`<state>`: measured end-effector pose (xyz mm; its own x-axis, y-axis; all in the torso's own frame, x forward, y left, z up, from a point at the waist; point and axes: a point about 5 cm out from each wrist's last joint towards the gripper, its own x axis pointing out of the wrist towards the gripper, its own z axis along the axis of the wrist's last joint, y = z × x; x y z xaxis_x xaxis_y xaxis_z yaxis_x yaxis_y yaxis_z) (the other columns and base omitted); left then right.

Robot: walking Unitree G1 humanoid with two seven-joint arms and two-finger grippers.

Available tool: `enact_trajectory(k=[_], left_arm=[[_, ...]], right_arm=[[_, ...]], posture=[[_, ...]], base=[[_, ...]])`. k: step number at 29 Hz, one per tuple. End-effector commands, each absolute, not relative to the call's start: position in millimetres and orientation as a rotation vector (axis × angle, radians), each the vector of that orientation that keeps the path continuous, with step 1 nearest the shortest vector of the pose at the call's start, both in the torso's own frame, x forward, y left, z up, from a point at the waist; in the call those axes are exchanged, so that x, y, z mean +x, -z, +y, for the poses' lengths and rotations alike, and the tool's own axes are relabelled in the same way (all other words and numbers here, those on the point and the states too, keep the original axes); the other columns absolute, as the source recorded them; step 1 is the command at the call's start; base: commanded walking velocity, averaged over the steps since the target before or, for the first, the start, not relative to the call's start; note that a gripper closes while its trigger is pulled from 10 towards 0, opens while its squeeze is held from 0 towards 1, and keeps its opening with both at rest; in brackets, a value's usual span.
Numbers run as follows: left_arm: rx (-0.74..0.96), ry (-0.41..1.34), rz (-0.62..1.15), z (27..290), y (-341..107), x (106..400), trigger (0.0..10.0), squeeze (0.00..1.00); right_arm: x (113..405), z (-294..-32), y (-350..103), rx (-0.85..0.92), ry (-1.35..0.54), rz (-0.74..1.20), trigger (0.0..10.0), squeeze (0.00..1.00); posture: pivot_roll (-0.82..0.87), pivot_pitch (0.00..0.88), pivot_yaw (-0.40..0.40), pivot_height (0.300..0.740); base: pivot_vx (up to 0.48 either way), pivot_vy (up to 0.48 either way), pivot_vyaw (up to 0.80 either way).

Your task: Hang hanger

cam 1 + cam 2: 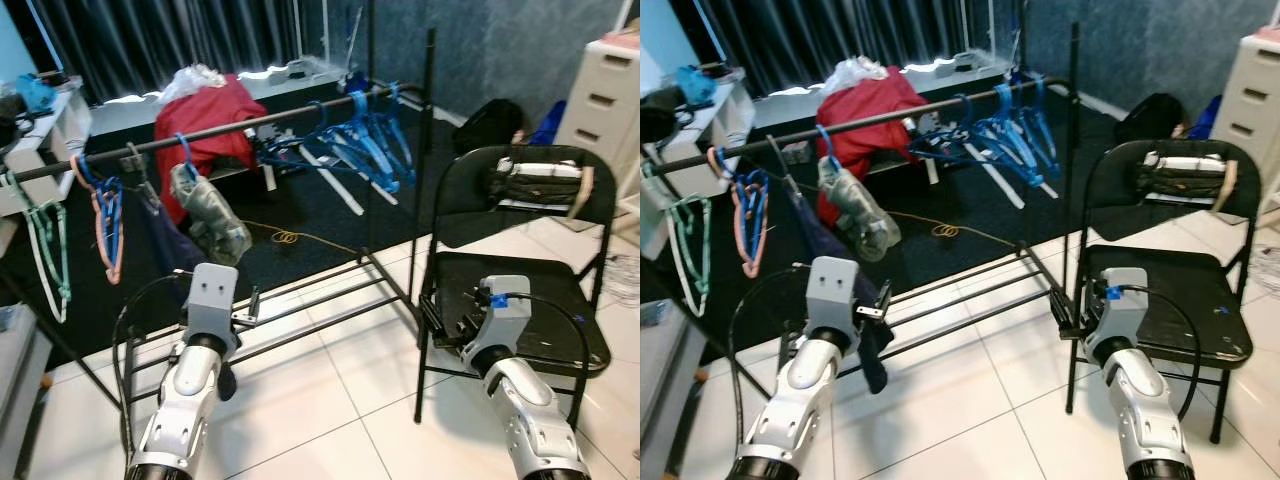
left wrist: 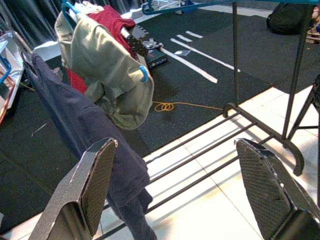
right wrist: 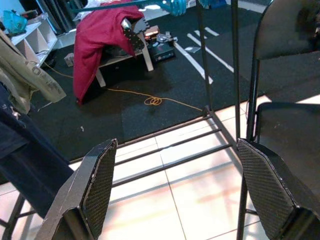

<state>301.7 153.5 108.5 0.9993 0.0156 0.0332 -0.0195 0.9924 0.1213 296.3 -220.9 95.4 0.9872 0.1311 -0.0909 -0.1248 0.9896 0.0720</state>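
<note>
Head eyes look down, sharing garment rack [image 1: 250, 125]; wrist views face rack's base rails [image 2: 200, 150] low.

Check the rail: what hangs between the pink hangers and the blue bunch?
A navy garment and an olive garment on a blue hanger, seen in the left eye view.

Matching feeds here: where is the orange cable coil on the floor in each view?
Left eye view: orange cable coil on the black mat, centre, below the red cloth.
Right eye view: same spot, centre.
Left wrist view: on the mat, beyond the rack's base rails.
Right wrist view: on the mat, beyond the rails.
Shared landmark: the red cloth.
</note>
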Motion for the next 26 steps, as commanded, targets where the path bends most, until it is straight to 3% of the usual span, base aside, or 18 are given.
enact_trajectory(k=[1, 5, 13, 26], left_arm=[[0.119, -0.061, 0.005, 167, -101, 299, 10.0, 0.0], [0.119, -0.062, 0.006, 167, -101, 298, 10.0, 0.0], [0.082, 0.007, -0.031, 148, -111, 300, 10.0, 0.0], [0.007, 0.111, -0.087, 117, -126, 298, 10.0, 0.0]], right_arm=[[297, -214, -93, 0.07, -0.152, 0.104, 10.0, 0.0], [297, -211, -95, 0.042, -0.177, 0.079, 10.0, 0.0], [296, -207, -97, 0.029, -0.211, 0.054, 10.0, 0.0], [296, -211, -95, 0.066, -0.182, 0.076, 10.0, 0.0]], posture=[[-0.13, 0.0, 0.076, 0.74], [-0.13, 0.0, 0.073, 0.74], [-0.13, 0.0, 0.073, 0.74], [-0.13, 0.0, 0.073, 0.74]], base=[[0.0, 0.0, 0.0], [0.373, 0.0, 0.0], [0.421, 0.0, 0.78], [0.443, 0.0, 0.0]])
